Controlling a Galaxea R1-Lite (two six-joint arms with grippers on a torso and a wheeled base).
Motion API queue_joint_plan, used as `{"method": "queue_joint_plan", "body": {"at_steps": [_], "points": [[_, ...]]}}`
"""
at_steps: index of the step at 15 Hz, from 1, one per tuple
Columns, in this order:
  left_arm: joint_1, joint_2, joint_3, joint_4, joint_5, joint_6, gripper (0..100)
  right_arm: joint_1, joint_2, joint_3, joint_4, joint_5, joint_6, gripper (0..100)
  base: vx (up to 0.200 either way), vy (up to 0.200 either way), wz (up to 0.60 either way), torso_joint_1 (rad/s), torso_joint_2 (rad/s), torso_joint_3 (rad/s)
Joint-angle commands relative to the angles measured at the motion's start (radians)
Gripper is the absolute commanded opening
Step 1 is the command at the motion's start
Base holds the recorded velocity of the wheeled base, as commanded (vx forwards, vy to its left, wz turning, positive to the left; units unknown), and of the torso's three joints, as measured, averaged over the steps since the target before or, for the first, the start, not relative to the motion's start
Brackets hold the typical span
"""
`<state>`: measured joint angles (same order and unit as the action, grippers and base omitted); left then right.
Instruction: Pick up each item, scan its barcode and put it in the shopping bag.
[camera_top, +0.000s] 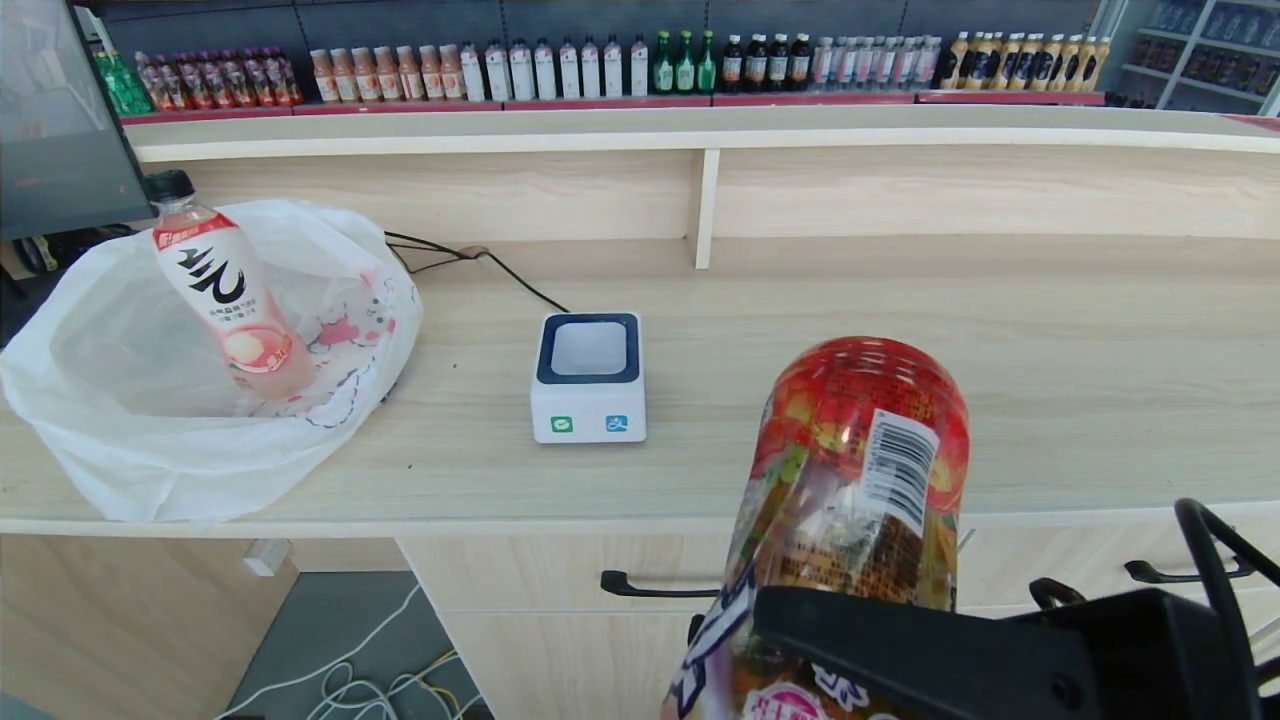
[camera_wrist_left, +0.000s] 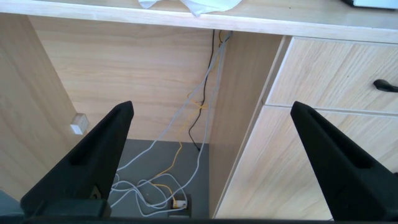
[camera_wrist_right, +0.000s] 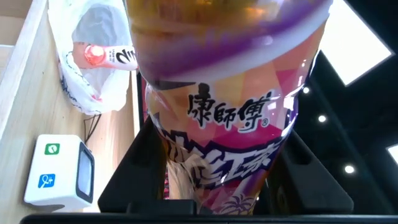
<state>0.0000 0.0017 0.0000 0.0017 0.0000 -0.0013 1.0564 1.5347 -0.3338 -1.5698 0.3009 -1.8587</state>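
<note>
Right claw (camera_top: 905, 640): clenched on a drink bottle (camera_top: 860, 480), grasping it around the lower body. The bottle is held tilted above the front edge of the tabletop (camera_top: 1050, 340), to the right of the scanner (camera_top: 588, 375) and apart from it. Its label is red and orange with fruit graphics. A white barcode (camera_top: 900, 470) panel with black bars faces up toward the head camera. In the right wrist view the same label shows a pink and purple band with large white characters.

Left claw (camera_wrist_left: 211, 162): released, with its fingers (camera_wrist_left: 93, 155) spread wide. It is held near tabletop level, facing the wooden cabinet front.

Scanner: a white box with a dark blue frame around a pale window. There is one green and one blue icon on its front face. A black cable (camera_top: 500, 275) runs from it toward the rear panel.

Shopping bag (camera_top: 150, 450): white plastic with a pink cartoon print, lying with its mouth spread wide at the left end of the tabletop. A peach-coloured bottle (camera_top: 230, 290) with a black cap leans inside it. Its label is white with a red band and bold black characters.

Surroundings:
- A dark monitor (camera_top: 55, 110) stands behind the bag.
- A shelf (camera_top: 640, 65) of bottled drinks runs along the back.
- Black drawer handles (camera_top: 650, 588) sit under the tabletop.
- Loose white and yellow wires (camera_wrist_left: 155, 180) lie on the floor.
</note>
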Motion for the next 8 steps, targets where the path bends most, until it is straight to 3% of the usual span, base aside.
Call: {"method": "queue_joint_plan", "body": {"at_steps": [1, 8], "points": [[0.000, 0.000, 0.000, 0.000, 0.000, 0.000, 100, 0.004, -0.004, -0.001, -0.001, 0.001, -0.007, 0, 0.000, 0.000, 0.00, 0.000, 0.00, 0.000], [0.000, 0.000, 0.000, 0.000, 0.000, 0.000, 100, 0.007, -0.005, -0.001, -0.001, 0.000, -0.022, 0, 0.000, 0.000, 0.00, 0.000, 0.00, 0.000]]}}
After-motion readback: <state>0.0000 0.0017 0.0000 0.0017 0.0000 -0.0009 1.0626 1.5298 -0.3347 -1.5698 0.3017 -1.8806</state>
